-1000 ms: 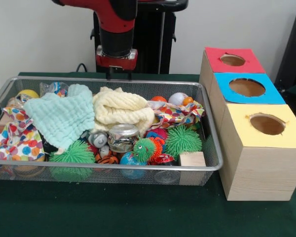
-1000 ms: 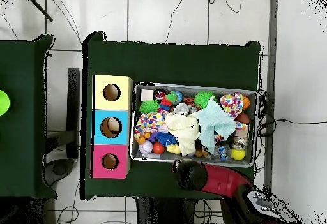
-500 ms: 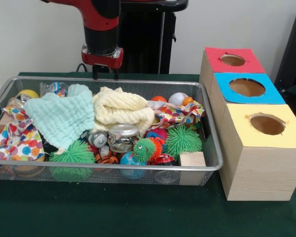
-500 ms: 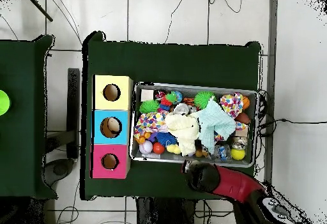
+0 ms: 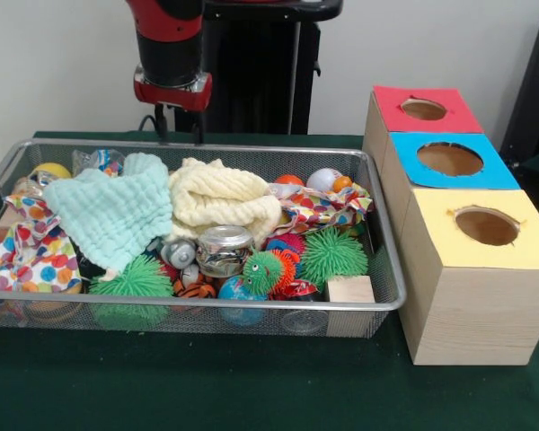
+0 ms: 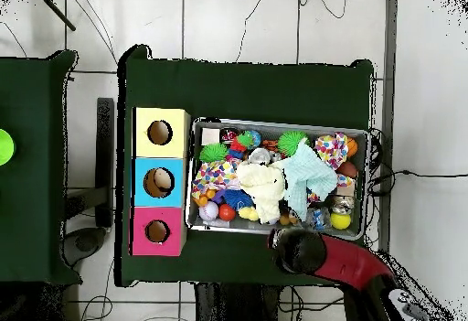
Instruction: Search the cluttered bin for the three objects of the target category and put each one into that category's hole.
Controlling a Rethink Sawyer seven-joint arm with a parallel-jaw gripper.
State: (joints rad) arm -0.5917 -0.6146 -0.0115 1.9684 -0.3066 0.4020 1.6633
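While the gripper [image 5: 176,135] hangs empty, fingers apart, behind the bin [image 5: 388,269], cloths [image 5: 162,206] may hide targets and snag

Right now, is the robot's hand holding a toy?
No. The hand hangs empty behind the bin, above its far rim, touching none of the toys.

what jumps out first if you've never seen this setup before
The wire mesh bin at the table's middle grabs the eye: it is heaped with toys, with a mint green cloth and a cream cloth draped over the pile and spiky green balls near its front. Beside it stands a row of three wooden boxes topped red, blue and yellow, each with a round hole. The red and black arm's gripper hangs above the bin's far rim.
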